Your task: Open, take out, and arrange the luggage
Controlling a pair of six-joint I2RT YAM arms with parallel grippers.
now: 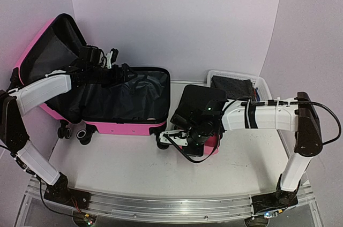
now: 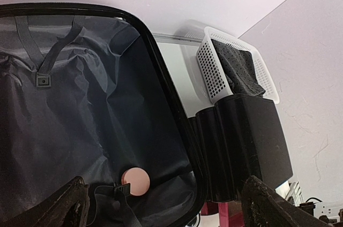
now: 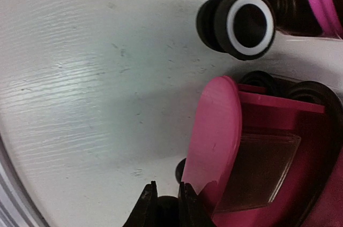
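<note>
Luggage place: the luggage lies open on the worktop, with its lined tub right under the left tool and its lid propped up off to that tool's left; one wheel stands ahead of the right tool
Left tool: jaws spread wide, nothing between them
Right tool: jaws drawn almost together, just beside the pink drawer front of the black cabinet; a dark shape sits in the slit, and I cannot tell whether it is gripped
Shell handling: probably stiff, smooth and slippery, bulky for one tool, and apt to roll on its wheels; the rim looks the surest hold
Lining handling: the lining is wrinkled, so likely thin and soft; a pinch would lift cloth, not the case
Content handling: the pink disc, just ahead of the left tool, seems small, rigid and light; take it across its edge
Count: luggage one; pink disc one; strap buckle one; black cabinet one; white basket one, beyond the cabinet; tools two
</note>
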